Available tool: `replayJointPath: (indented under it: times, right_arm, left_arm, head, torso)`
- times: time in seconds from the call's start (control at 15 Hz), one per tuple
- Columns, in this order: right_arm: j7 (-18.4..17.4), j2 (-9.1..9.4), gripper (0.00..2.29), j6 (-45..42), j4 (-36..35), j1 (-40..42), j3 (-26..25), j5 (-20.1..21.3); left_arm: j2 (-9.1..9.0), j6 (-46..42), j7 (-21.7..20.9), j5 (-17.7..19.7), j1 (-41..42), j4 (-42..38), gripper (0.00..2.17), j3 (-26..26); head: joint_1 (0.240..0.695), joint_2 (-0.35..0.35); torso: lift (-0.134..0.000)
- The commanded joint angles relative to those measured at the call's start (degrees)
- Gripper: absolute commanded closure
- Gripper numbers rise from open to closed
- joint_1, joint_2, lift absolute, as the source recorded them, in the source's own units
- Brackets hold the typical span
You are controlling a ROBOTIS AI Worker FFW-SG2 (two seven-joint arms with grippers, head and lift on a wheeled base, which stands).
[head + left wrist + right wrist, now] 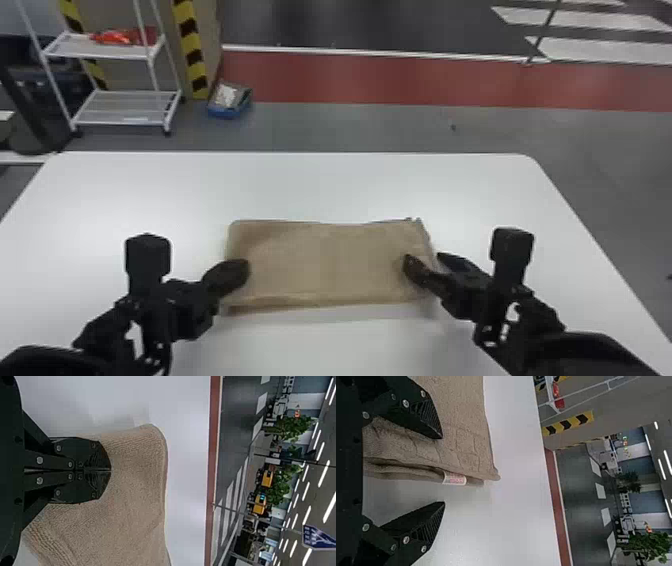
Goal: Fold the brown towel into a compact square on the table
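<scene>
While using the white table point(325, 185) as a flat base, probably for keeping layers level, showing the brown towel point(325, 265) lying folded between both grippers. Running wider than deep, so probably needing one more fold across for reaching a compact square. Facing a short end toward each side, likely for giving each gripper its own edge.

At the towel's left end, placing the left gripper point(110, 470) over cloth, pressing fingers together, showing nothing pinched between; probably meaning to steady or smooth that end. Not being able to tell how firmly touching.

At the right end, spreading the right gripper point(443, 470) wide, putting one finger over cloth and the other outside the edge, above the table; probably lining up for catching stacked layers in one bite. Risking catching only the top layer if closing too high.

Along that edge, showing a small white label point(455, 479) sticking out beside layers, probably marking loose edges.
</scene>
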Motion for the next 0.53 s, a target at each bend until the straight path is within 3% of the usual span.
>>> replayJointPath:
  times: [0.0, 0.13, 0.47]
  right_arm:
    - [0.4, -0.03, 0.45, 0.6, 0.0, -0.3, 0.4, 0.0]
    - [0.8, -0.03, 0.53, 2.2, 0.0, -0.7, 0.4, -0.1]
    - [3.2, -0.20, 1.13, 4.5, -2.0, -1.0, 0.4, -0.6]
  left_arm:
    - [0.01, -0.1, 0.0, -0.1, -0.1, 0.3, 2.13, 0.0]
    - [0.01, -0.1, 0.0, -0.2, -0.1, 0.4, 2.13, -0.1]
    - [0.19, 0.0, 0.0, -0.3, -0.1, 0.3, 2.13, -0.3]
  head:
    - [0.695, -0.085]
    - [0.695, -0.080]
    - [0.695, -0.066]
  torso:
    - [-0.123]
    - [-0.123]
    - [-0.123]
